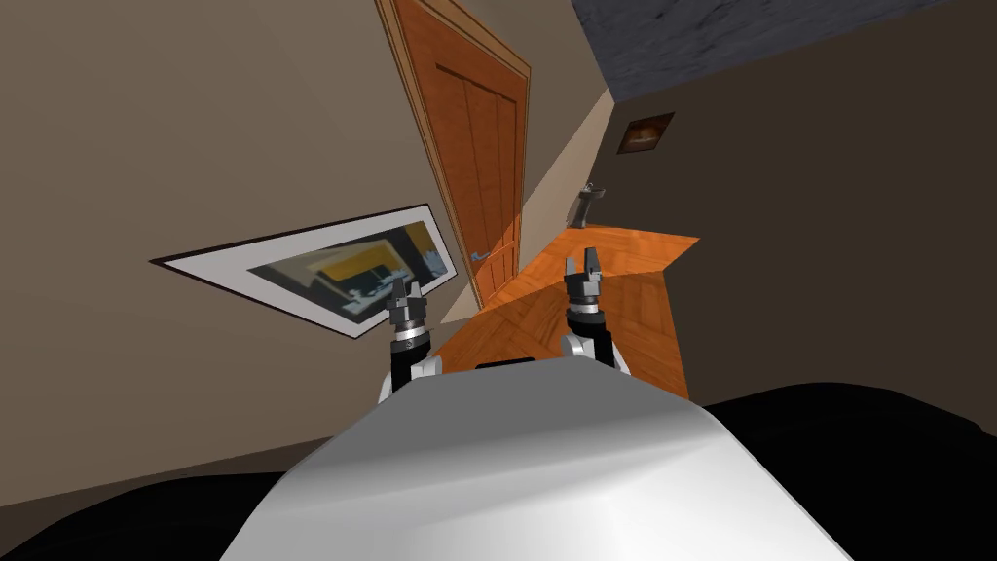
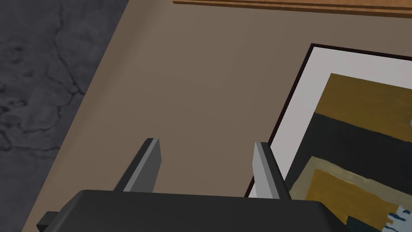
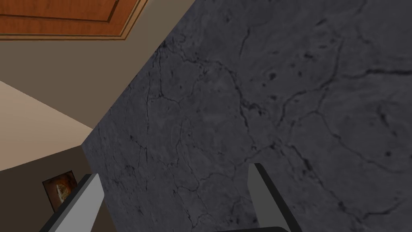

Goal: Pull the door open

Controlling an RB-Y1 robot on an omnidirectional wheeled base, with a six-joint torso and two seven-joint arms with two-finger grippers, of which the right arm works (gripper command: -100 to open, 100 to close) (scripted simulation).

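An orange panelled door (image 1: 477, 146) stands in the left wall ahead and looks shut in its frame. Its grey lever handle (image 1: 479, 256) sits low on the edge nearer to me. My left gripper (image 1: 404, 290) is held up short of the door, in front of a framed picture on that wall, open and empty (image 2: 207, 157). My right gripper (image 1: 587, 263) is raised over the wooden floor to the right of the handle, also open and empty (image 3: 173, 189). A corner of the door (image 3: 60, 16) appears past its fingers. Neither gripper touches the handle.
A large framed picture (image 1: 331, 268) hangs on the left wall just before the door. The wooden floor (image 1: 623, 312) runs ahead to a small pedestal basin (image 1: 589, 203) at the far end. A dark wall with a small picture (image 1: 645, 133) closes the right side.
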